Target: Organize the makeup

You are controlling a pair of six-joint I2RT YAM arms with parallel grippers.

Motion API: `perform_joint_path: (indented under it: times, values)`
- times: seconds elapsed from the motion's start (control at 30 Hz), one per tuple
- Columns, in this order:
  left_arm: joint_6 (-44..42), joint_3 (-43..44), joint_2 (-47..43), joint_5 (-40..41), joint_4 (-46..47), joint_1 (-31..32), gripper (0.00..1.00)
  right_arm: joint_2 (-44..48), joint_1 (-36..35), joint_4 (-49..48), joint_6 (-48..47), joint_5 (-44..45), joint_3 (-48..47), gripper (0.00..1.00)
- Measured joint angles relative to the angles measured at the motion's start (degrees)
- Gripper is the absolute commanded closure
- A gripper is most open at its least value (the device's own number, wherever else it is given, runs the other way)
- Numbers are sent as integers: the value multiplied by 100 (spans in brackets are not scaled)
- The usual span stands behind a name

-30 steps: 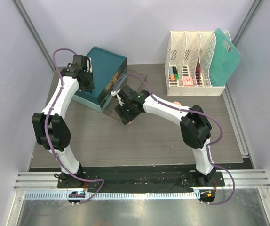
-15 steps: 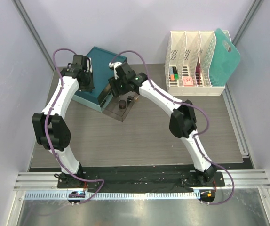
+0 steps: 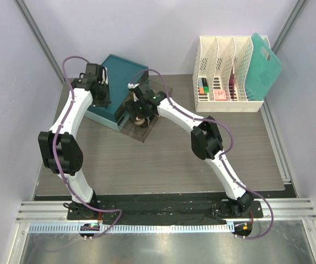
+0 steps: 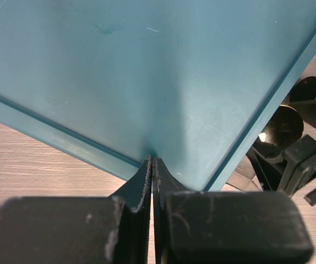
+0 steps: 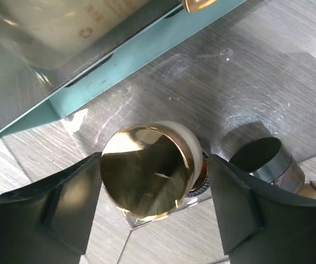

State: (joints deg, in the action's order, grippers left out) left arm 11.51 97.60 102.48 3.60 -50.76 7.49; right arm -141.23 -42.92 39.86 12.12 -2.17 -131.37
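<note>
- Top view: the teal drawer box (image 3: 122,69) sits near the desk's far-left corner, its clear drawer (image 3: 142,136) pulled out. The left gripper (image 3: 104,102) rests on the box's near edge. The right gripper (image 3: 137,113) is down in the drawer.
- Left wrist: the left gripper (image 4: 152,165) has its fingers pressed together with nothing between them, tips at the box's (image 4: 147,71) edge.
- Right wrist: the right gripper (image 5: 155,159) is spread wide and straddles a gold-topped round jar (image 5: 141,170). Whether it touches the jar is unclear. A second jar (image 5: 265,159) stands just beside.
</note>
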Motion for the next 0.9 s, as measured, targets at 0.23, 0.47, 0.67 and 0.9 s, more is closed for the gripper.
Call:
perform_joint_path:
  times: [0.23,0.47,0.67,0.9]
  values:
    - [0,24,15,0,-28,0,100,769,136,-111,125,282,734,5]
    - [2,26,22,-15,-28,0,100,2747,905,-339,166,1106,2398,7]
    - [0,74,55,-35,-61,0,100,3654,1735,-518,136,1836,3722,16]
    - [0,74,59,-44,-68,0,100,3528,1932,-356,186,2015,4767,21]
